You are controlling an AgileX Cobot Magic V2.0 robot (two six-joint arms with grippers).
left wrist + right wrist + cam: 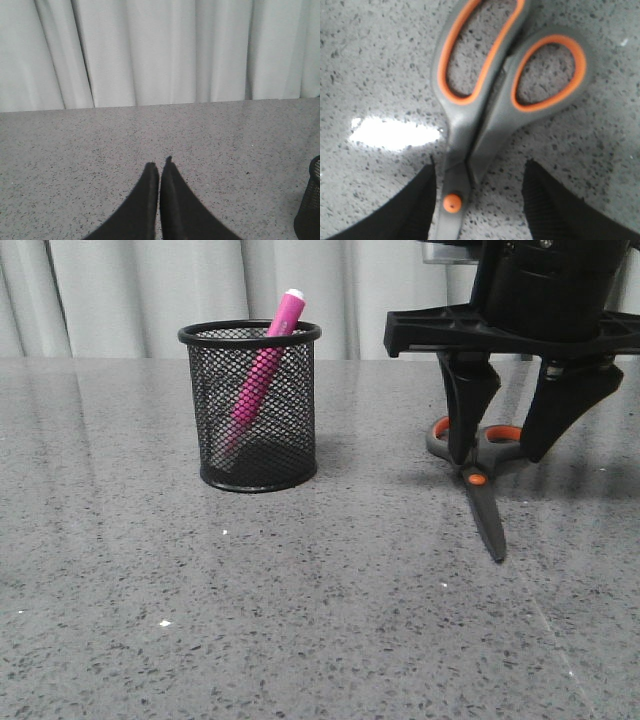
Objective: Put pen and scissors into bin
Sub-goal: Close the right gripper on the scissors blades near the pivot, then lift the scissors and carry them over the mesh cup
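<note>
on the speckled grey table [300, 620], closed scissors [480, 480] lie flat, blades toward the camera, the right gripper [510, 445] spread wide astride their pivot. further back left, the pen [262, 370] leans inside the bin [252, 410]. the left gripper [160, 172] is clenched, empty.

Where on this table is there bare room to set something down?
The counter is bare across the front and left of the bin. Bare too between bin and scissors. It is crowded at the right, where the right gripper straddles the scissors, jaws open.
</note>
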